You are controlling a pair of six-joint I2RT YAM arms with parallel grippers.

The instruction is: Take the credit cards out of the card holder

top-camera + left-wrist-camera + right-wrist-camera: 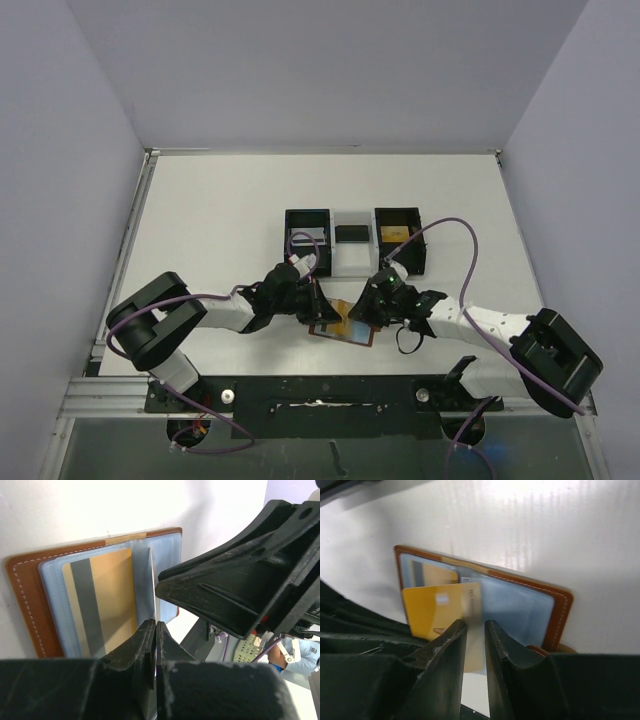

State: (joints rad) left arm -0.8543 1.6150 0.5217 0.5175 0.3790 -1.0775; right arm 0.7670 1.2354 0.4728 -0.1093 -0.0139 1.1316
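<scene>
near the front edge of the counter (220, 230), the card holder (25, 605) lies spread open and flat with its blue-grey pockets up, between the left end effector (155, 630) and the right end effector (472, 630). a gold card (107, 605) with a grey stripe sits fully seated in the outer pocket. just beside it, a yellow card (432, 612) stands partway out of its slot. from the left wrist it shows only as a thin pale edge rising off the pockets.

the left end effector is clenched on that edge, its jaws pressed together with the card pinched between them. the grip is low on the card and in line with the slot, which i judge is meant to let the card slide straight out rather than bend. the right end effector hovers over the other half of the holder with its jaws a little apart. pale card shows through the gap and nothing is visibly pinched. it is probably there to take the card over from the left end effector, though i cannot tell whether it touches the holder.

behind the holder, well apart from it, stands the tray (352, 262) with its three compartments in a row. the white middle one holds a dark card (352, 233) and the black right one a yellowish card (397, 233). the black left one holds something pale and flat, too small to make out. as i read it, the tray is where the removed cards go, with at least two cards left in the holder.
</scene>
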